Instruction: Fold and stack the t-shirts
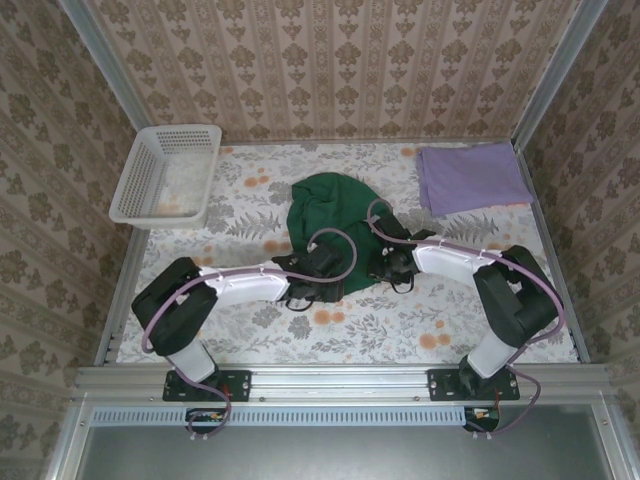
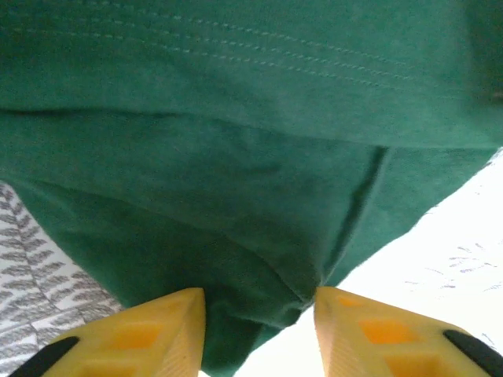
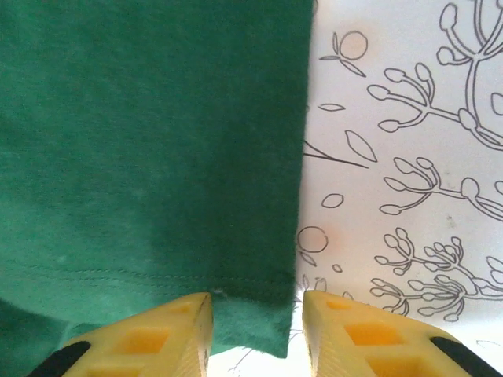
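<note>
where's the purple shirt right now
In the top view, the purple shirt lies folded flat at the far right corner of the table, apart from the green shirt at centre.

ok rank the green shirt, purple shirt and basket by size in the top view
1-2. green shirt and basket: too alike to rank, and the shirt's near edge is partly covered
3. purple shirt: folded, clearly smallest

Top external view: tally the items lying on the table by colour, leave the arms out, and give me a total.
Green: 1, the green t-shirt
Purple: 1, the purple t-shirt
White: 1, the white basket
Total: 3
</note>
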